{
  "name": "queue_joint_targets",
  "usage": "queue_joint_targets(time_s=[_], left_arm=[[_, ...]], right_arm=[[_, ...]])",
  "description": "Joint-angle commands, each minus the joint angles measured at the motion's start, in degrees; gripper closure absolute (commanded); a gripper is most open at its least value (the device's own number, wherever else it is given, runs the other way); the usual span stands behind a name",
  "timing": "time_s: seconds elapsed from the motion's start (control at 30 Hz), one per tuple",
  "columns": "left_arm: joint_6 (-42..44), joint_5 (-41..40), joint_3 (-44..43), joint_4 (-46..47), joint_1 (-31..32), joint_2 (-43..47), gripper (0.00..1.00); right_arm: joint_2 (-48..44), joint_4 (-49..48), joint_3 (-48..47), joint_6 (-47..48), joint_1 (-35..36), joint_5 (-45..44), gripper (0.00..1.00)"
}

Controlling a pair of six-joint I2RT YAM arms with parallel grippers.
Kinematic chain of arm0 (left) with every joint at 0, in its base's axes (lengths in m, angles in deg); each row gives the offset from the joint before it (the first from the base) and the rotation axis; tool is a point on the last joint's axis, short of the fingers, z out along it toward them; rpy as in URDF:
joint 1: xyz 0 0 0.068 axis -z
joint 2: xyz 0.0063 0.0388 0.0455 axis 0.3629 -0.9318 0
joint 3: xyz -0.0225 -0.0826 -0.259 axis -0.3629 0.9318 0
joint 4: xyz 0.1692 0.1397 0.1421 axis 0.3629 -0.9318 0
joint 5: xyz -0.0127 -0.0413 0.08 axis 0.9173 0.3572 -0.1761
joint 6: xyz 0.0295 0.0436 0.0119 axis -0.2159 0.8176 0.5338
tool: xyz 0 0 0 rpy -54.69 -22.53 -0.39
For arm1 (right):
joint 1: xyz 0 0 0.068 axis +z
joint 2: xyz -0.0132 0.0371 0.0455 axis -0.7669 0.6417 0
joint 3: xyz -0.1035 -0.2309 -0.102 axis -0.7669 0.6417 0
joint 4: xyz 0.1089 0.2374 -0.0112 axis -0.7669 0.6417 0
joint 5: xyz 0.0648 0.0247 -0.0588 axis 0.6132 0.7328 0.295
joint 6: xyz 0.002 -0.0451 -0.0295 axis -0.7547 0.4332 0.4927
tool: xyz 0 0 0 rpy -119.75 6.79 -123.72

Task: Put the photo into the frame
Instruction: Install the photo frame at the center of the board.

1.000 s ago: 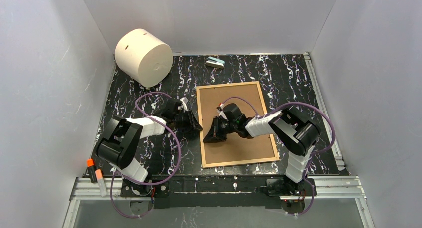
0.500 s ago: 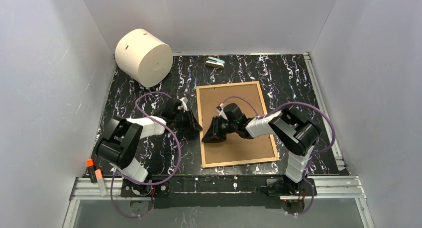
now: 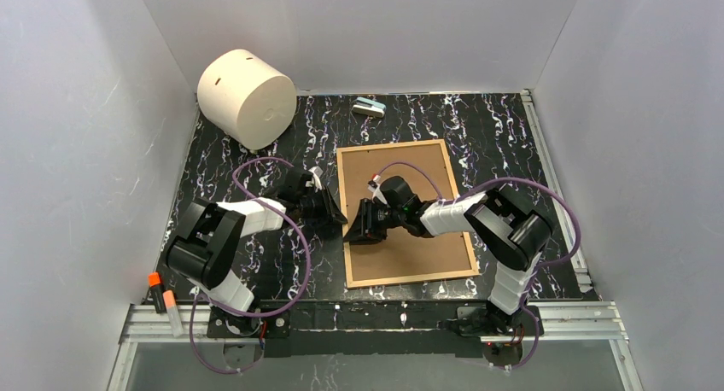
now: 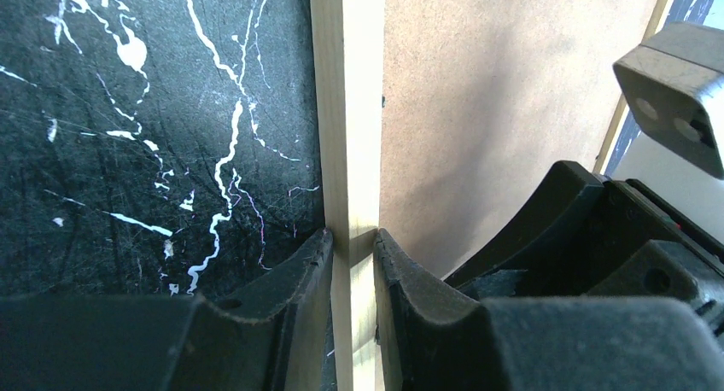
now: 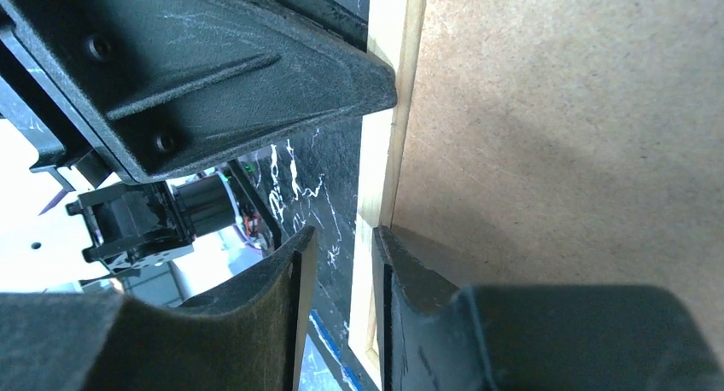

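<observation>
The frame [image 3: 418,165] lies back up on the black marbled table, its brown fibreboard back showing inside thin light-wood edges. My left gripper [image 3: 340,218] is shut on the frame's left wooden edge [image 4: 346,109], one finger on each side [image 4: 352,237]. My right gripper [image 3: 352,230] reaches across the board to the same edge, just nearer than the left one. Its jaws [image 5: 341,236] stand open: one finger rests over the board [image 5: 555,152], and the other hangs off the edge with a gap to the wood. The photo is out of view.
A cream cylinder [image 3: 246,96] lies at the far left corner. A small grey-and-teal object [image 3: 369,107] sits by the back wall. Two orange-capped markers [image 3: 162,301] stand at the near left rail. White walls enclose the table on three sides.
The right gripper's jaws have spread apart at the frame's left edge, and its wrist has shifted slightly. The left gripper and the frame have not moved.
</observation>
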Motion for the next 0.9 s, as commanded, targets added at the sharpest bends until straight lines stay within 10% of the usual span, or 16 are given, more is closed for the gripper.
queue_joint_targets(time_s=[0.0,0.67,0.87], left_arm=[[2.73,-9.52,3.32,-12.66,1.92,-6.81,0.76],[3.95,-11.28,1.97,-14.5,1.92,-8.63,0.77],[4.53,-10.93,1.84,-14.46,1.92,-8.8,0.77]], right_arm=[[4.0,17.34,2.88,8.37,2.59,-12.45,0.59],[-2.4,15.95,6.08,10.02,2.14,-11.27,0.6],[-7.51,3.63,7.6,5.27,0.13,-2.59,0.81]])
